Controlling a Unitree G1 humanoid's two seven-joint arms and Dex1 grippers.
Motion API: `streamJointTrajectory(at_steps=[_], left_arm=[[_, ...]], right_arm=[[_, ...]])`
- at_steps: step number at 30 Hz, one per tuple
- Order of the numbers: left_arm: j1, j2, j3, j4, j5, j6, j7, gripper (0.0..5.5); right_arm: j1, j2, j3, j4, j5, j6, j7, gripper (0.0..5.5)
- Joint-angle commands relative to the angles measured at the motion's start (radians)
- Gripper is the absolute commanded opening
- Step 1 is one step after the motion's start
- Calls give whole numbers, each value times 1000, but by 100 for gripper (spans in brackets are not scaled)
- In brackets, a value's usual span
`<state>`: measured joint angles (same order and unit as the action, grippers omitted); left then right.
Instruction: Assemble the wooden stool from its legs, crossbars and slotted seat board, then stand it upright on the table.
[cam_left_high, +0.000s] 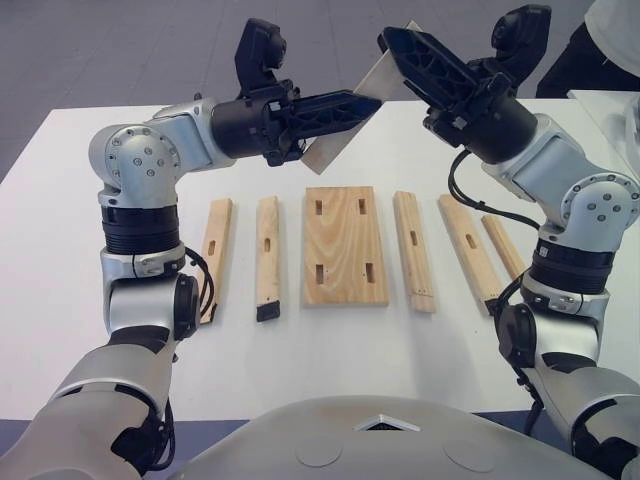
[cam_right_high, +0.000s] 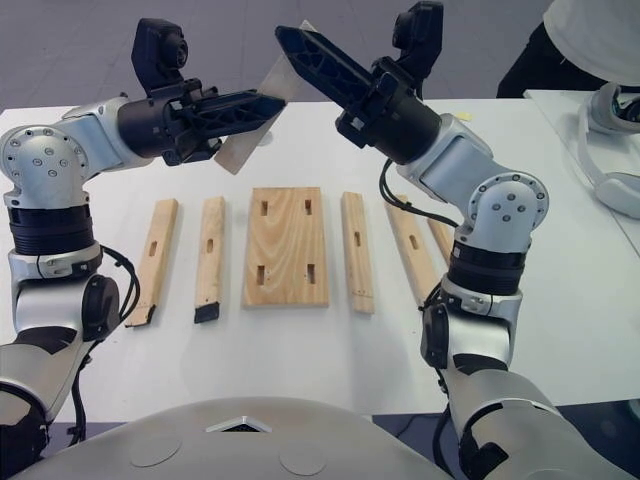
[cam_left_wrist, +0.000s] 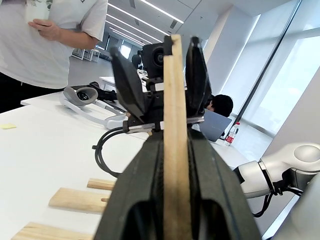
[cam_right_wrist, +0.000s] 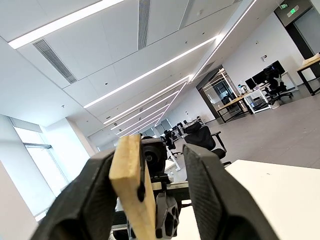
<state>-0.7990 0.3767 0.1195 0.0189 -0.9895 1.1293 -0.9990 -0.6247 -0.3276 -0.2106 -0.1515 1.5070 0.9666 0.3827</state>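
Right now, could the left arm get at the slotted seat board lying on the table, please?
Probably not yet. Nothing lies on the seat board, but the left end effector is shut on a wooden piece held up in the air, so it would need to let that go first.

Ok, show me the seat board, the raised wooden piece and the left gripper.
seat board (cam_left_high: 345, 245), left eye view, bare middle between slots.
raised wooden piece (cam_left_high: 328, 152), left eye view, lower corner.
left gripper (cam_left_high: 370, 101), left eye view, between its fingertips.
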Motion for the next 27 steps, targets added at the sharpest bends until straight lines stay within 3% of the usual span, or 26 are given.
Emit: streamJointTrajectory(at_steps=[1,6,20,21,27], left_arm=[[9,-6,1,-18,-18,8,25,40],[11,-7,-5,-21,-35,13,39,40],[96,-54,-22,-71,12,-70,154,40],[99,-60,-18,-66,9,-72,172,76],[105,-37,0,15,76,-161,218,150]], right_arm=[[9,-7,16,-27,20,21,4,137],[7,-6,13,-13,13,4,-7,54],[-15,0,-19,23,-25,-29,-15,47],[-19,-1,-23,28,-26,-31,-16,47],[-21,-21,-4,27,-107,-44,-40,41]])
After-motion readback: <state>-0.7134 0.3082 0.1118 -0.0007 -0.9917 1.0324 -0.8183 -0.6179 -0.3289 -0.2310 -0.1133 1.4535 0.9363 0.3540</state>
